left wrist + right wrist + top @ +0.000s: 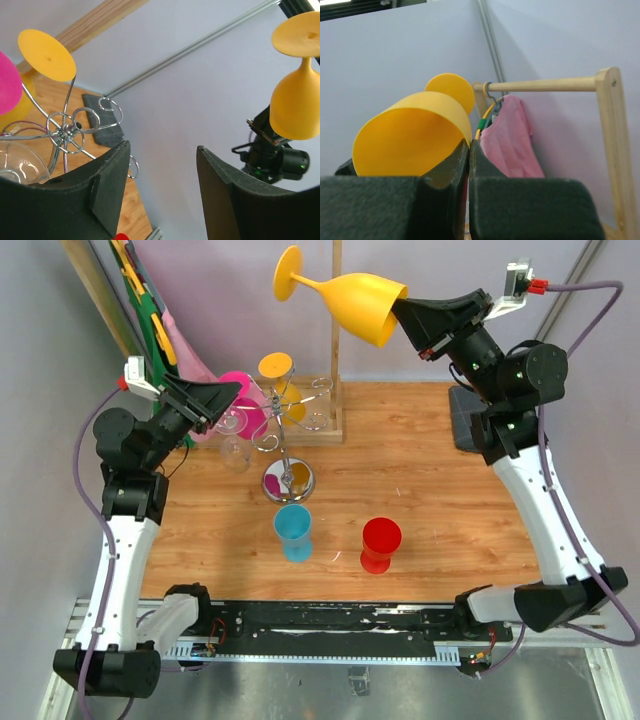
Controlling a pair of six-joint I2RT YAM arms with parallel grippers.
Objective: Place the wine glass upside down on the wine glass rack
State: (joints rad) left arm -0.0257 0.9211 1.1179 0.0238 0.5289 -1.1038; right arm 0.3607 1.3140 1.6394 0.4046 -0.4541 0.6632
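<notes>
Right end effector [402, 318] pinched rim of yellow wine glass [355, 298]; glass high above far side of desk [440, 480], tilted, foot pointing left. Left end effector [228, 395] spread, empty, just left of wine glass rack [288, 480] standing centre-left.

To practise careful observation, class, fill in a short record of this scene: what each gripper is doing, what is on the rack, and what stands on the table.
right gripper: shut on the rim of a yellow plastic wine glass, raised high, foot uppermost
left gripper: open, empty, beside the rack
silver wire wine glass rack: carries a second yellow glass and a pink glass; a clear glass is at its side
wooden table: blue glass and red glass standing rim up
</notes>
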